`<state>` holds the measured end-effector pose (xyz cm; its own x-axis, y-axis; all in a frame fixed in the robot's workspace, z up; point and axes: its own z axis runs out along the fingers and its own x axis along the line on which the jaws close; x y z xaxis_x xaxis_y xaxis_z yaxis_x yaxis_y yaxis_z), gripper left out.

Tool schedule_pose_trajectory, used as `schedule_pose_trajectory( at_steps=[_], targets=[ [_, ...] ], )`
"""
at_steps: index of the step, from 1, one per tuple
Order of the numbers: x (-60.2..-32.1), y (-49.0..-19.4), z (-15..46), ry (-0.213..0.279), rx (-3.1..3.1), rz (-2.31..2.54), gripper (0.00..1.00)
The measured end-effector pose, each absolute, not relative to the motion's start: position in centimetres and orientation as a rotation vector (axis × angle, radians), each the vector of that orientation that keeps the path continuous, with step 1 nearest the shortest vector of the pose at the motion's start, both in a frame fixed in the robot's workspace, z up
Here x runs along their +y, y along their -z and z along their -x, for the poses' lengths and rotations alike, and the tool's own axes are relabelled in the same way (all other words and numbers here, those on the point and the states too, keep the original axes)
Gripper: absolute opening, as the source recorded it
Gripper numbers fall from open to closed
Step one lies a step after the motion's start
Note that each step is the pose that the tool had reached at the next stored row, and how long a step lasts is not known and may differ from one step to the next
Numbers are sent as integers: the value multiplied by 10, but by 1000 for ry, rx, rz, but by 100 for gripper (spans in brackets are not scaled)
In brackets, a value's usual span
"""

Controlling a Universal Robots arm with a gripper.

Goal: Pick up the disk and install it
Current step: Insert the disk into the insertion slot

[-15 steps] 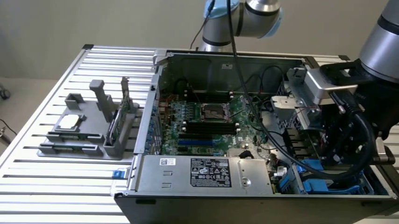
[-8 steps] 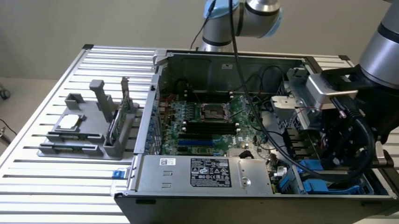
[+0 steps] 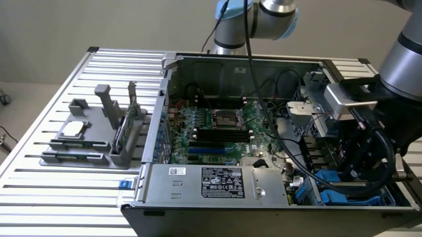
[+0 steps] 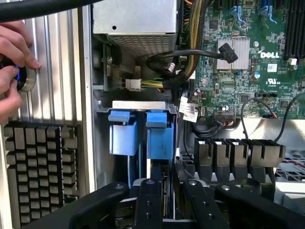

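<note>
In the wrist view my gripper points down into the drive bay at the case's corner. Its two black fingers stand on either side of the disk, seen edge-on, with its blue carrier end sitting in the bay. A second blue carrier sits in the slot right beside it. In the exterior view my gripper hangs low over the case's near corner on the exterior view's right, above the blue carriers. Cables hide most of the fingers there.
A person's hand rests on a round knob on the ribbed table outside the case. Inside the case are the motherboard, the power supply and black cables. A grey holder with a silver chip and a green card stands on the exterior view's left.
</note>
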<state>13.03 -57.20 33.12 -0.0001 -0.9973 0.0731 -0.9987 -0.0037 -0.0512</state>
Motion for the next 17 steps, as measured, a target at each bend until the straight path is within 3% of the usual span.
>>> schedule_pose_trajectory(
  at_steps=[17],
  targets=[
    [-572,-331,-131,-94,-2180,-2188,25]
  ],
)
